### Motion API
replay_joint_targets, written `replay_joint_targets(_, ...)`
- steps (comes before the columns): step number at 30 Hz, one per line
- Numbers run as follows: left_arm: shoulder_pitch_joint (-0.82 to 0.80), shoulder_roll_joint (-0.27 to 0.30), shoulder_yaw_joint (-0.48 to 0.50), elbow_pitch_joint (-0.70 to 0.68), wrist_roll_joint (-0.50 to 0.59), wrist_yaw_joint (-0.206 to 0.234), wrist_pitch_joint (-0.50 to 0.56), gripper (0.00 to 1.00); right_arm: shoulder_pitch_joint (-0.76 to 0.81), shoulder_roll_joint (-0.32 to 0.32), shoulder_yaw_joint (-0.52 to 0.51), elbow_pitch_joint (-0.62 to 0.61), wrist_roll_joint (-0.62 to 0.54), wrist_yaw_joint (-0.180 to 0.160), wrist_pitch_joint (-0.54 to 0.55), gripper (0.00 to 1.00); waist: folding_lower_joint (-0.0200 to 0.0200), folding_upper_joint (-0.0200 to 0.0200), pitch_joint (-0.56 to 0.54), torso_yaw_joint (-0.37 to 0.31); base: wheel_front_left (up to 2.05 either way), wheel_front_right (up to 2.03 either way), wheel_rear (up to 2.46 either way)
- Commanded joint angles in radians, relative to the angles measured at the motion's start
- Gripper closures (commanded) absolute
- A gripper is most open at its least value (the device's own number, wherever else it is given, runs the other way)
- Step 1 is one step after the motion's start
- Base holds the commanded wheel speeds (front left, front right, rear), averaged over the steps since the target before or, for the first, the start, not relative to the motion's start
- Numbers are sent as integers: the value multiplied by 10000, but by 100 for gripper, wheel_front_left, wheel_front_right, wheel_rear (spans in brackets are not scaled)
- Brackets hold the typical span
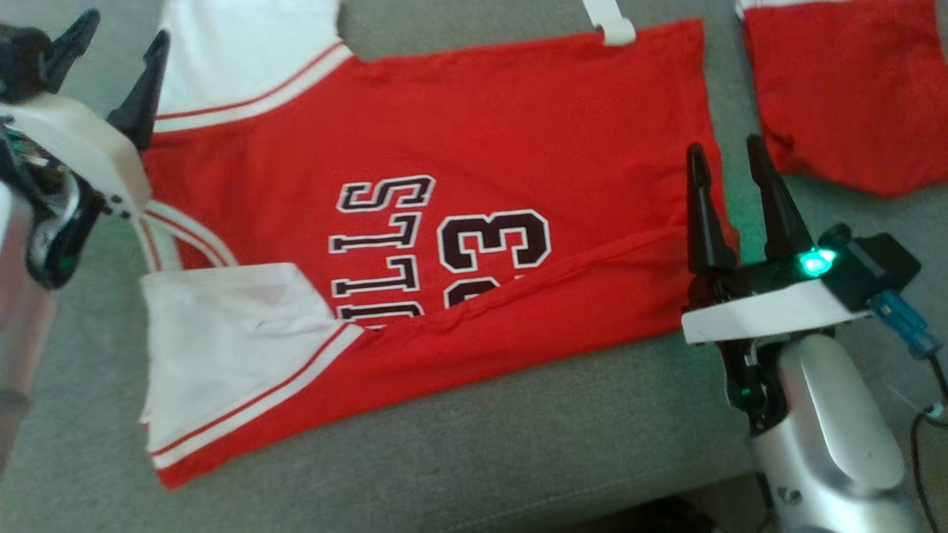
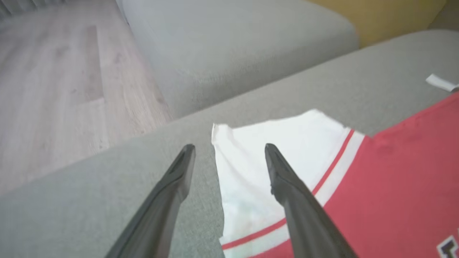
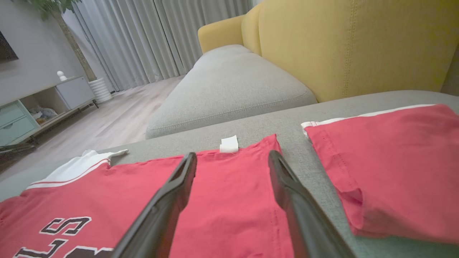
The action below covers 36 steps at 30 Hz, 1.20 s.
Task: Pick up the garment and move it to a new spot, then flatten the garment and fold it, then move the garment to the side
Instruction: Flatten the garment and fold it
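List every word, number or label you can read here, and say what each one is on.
"LLS": sideways on the chest of the red jersey; the letter before it is half covered by a fold.
"3": beside those letters; a second digit is partly hidden by the same fold.
Nothing is readable on the white tag at the jersey's edge.

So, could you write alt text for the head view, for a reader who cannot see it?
A red jersey with white sleeves lies on a grey cushion, its near edge folded over the lettering. The left hand and the right hand stand open at its ends; another red garment lies nearby.
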Motion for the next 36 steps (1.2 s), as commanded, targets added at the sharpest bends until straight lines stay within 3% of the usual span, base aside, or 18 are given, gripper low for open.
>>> replay_joint_targets(1,-593,662,105,-32,-305,-50,311,0,-192,-41,255,-398,91,-19,-116,0,-4,0,596,-496,0,0,0)
replay_joint_targets(7,-1837,1198,-750,1168,-1625,-53,926,0,-326,-41,326,-769,176,-19,-133,0,-4,0,1208,-820,0,0,0)
replay_joint_targets(22,-3419,1514,-2335,2748,-2638,-55,947,0,-263,-41,247,-1109,432,-19,-136,0,-4,0,1867,-1292,0,0,0)
replay_joint_targets(23,-3468,1514,-2463,2779,-2734,-55,1024,47,-271,-41,239,-1109,439,-19,-136,0,-4,0,1881,-1298,0,0,0)
replay_joint_targets(24,-3496,1511,-2602,2792,-2837,-55,1083,100,-282,-41,230,-1097,443,-19,-136,0,-4,0,1884,-1299,0,0,0)
replay_joint_targets(28,-3510,1430,-2946,2810,-3250,-55,799,100,-318,-41,160,-976,398,-19,-137,0,-4,0,1730,-1185,0,0,0)
replay_joint_targets(36,-3212,861,-3311,2549,-3950,-55,-1107,100,-295,-41,-410,-482,-294,-19,-137,0,-4,0,773,-376,0,0,0)
